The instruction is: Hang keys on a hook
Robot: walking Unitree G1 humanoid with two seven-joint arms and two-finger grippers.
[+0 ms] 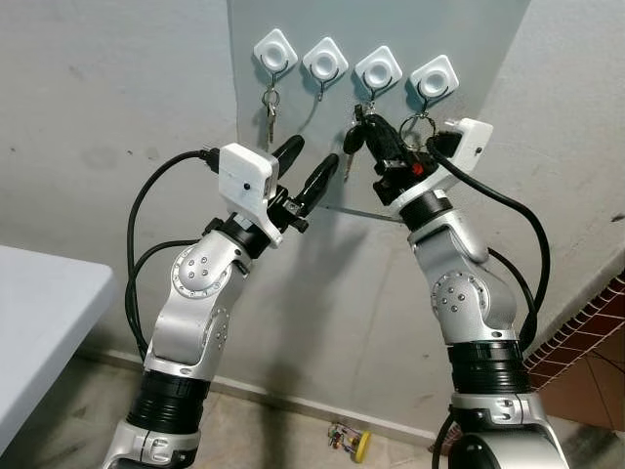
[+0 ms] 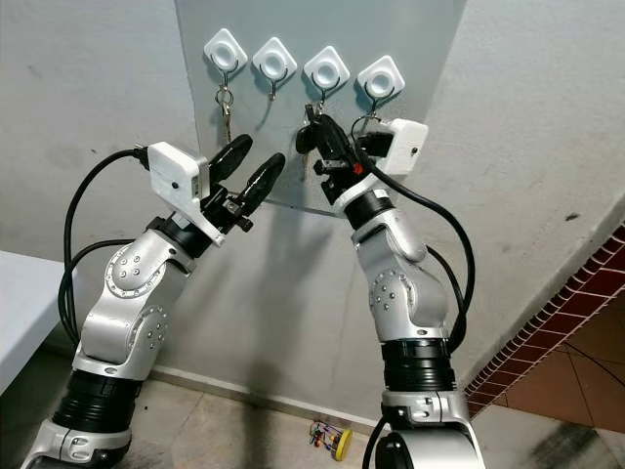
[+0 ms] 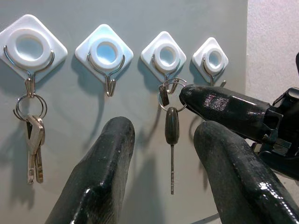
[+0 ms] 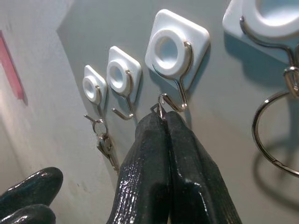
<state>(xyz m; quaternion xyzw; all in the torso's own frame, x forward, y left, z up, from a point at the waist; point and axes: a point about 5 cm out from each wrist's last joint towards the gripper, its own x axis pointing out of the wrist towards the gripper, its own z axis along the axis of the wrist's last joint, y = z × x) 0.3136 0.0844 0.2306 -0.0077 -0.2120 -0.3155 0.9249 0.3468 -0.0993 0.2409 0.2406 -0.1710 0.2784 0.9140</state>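
Observation:
Four white diamond hooks sit in a row on a grey wall panel (image 1: 293,225). A bunch of keys (image 1: 270,112) hangs from the first hook (image 1: 275,51); the second hook (image 1: 325,61) is bare. My right gripper (image 1: 363,115) is shut on a key ring (image 3: 170,93) right at the wire curl of the third hook (image 4: 173,49). A black-headed key (image 3: 171,127) dangles from that ring. I cannot tell whether the ring rests on the hook. A bare ring (image 4: 268,135) hangs from the fourth hook (image 1: 435,76). My left gripper (image 1: 312,154) stands open below the first two hooks, holding nothing.
A white table (image 1: 39,313) juts in at the lower left. On the floor by the wall lies a small yellow object (image 1: 352,442). A red tiled surface (image 1: 586,362) runs along the lower right. Black cables loop off both wrists.

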